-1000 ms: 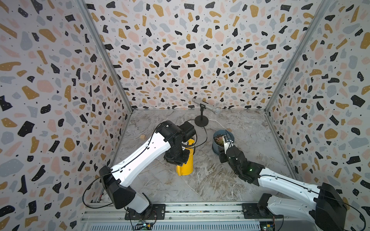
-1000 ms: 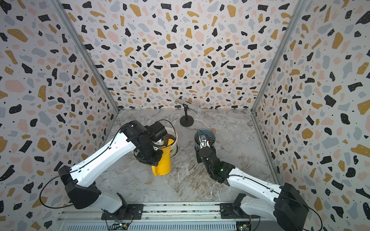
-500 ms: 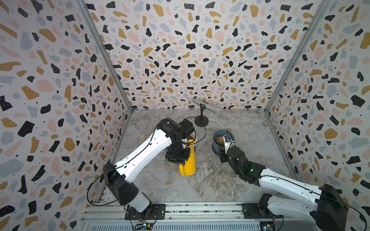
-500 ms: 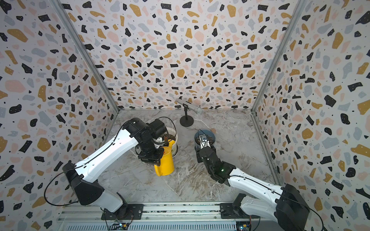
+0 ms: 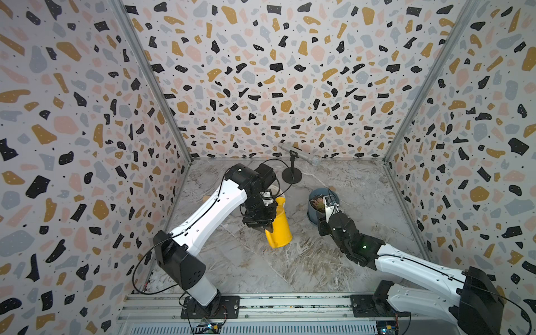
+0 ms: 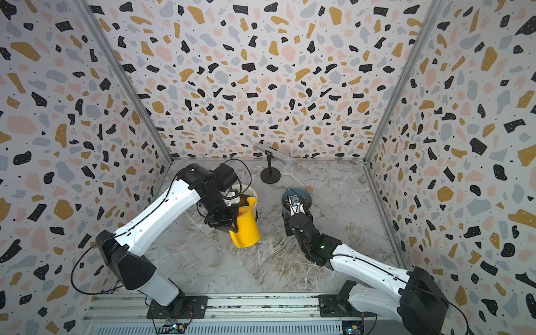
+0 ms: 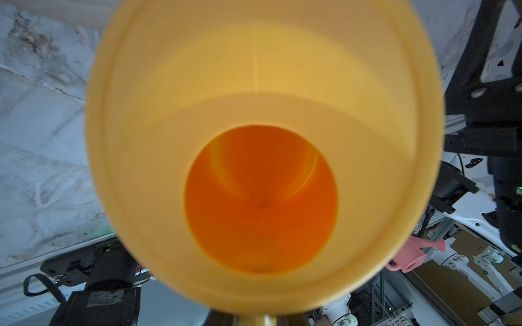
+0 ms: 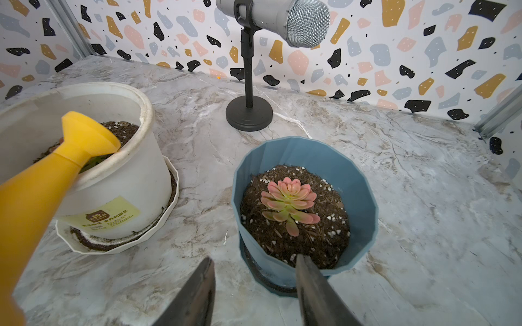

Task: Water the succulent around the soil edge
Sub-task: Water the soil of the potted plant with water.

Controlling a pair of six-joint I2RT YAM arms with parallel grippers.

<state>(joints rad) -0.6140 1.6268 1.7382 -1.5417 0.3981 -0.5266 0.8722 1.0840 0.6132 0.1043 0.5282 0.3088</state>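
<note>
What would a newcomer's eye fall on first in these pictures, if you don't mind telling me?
First, the yellow watering can mid-table, tilted in the left gripper, with its spout over the white pot. Next comes the pink succulent in the blue-grey pot beside it, with the right gripper open at the pot's near rim. A microphone on a stand sits by the back wall.

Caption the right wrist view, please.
Yellow watering can spout over the white pot; succulent in blue-grey pot before the right gripper.
</note>
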